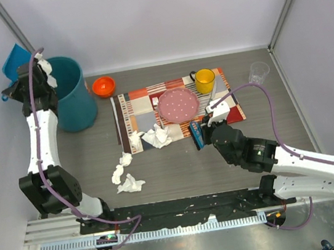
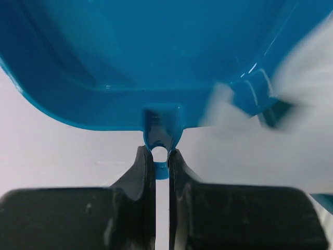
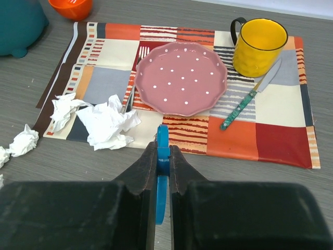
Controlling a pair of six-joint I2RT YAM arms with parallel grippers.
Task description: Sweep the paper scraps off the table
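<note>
1. Top external view: the left end effector (image 1: 23,75) is raised at the far left and clamped on the blue dustpan (image 1: 14,59), which is held above the teal bin (image 1: 72,91). A white wad (image 1: 46,68) shows between pan and bin. Of the paper scraps (image 1: 156,136), two lie on the near-left corner of the placemat (image 1: 227,107). Others lie just off that corner on the bare surface (image 1: 223,167). The right end effector (image 1: 200,131) is at the placemat's near edge, closed on a blue tool (image 1: 195,139).
2. Left wrist view: the fingers (image 2: 140,177) stand narrow, pinching the dustpan's handle tab. Blurred white paper (image 2: 307,73) shows at the right against the pan.
3. Right wrist view: the jaws are almost together around the tool's thin blue handle. Ahead on the placemat are a pink plate (image 3: 181,78), a yellow mug (image 3: 258,47), a knife (image 3: 250,99) and a fork (image 3: 138,57). Two scraps rest on the mat's left edge, and another lies on the surface beside it.
</note>
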